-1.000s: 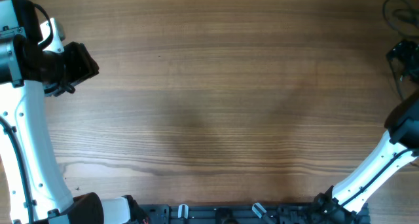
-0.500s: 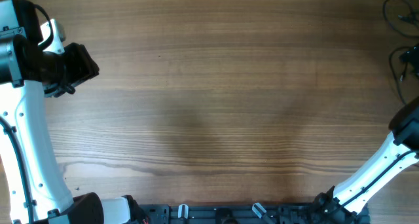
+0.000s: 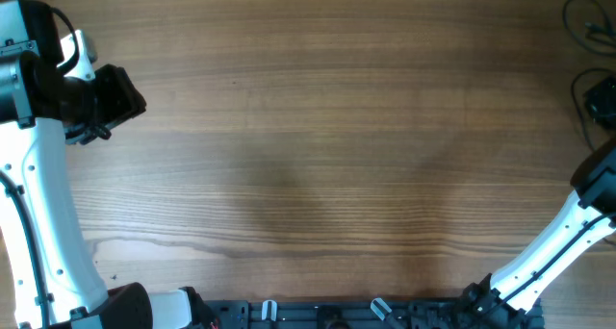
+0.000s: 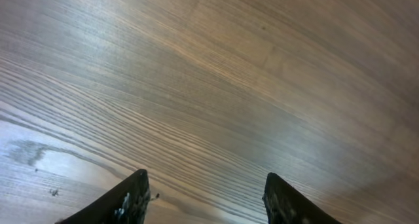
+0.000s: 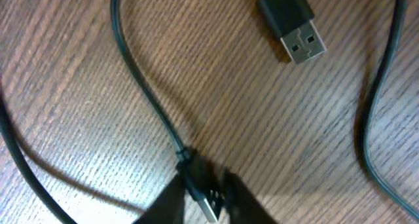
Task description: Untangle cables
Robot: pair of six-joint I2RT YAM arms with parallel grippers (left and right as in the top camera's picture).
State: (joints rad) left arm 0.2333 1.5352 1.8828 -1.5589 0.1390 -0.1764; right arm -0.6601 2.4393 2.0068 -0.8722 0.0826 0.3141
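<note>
Right end effector (image 5: 201,203) clenches the plug (image 5: 200,186) of a dark cable (image 5: 141,86); left end effector (image 4: 206,204) hangs released, partly open, above the tabletop (image 4: 209,86).

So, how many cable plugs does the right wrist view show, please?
2: a USB plug lying free at upper right, a smaller plug in the right gripper at bottom; others may be hidden.

You've got the left arm (image 3: 38,204) running up the 9 o'clock edge of the wooden table (image 3: 318,156), its black left gripper (image 3: 130,100) pointing toward 3 o'clock over bare wood. Over at 3 o'clock the right gripper (image 3: 602,103) sits half out of frame, right among the cables (image 3: 577,29), thin dark loops at 2 o'clock. Its white right arm (image 3: 549,247) climbs toward it from 5 o'clock.
</note>
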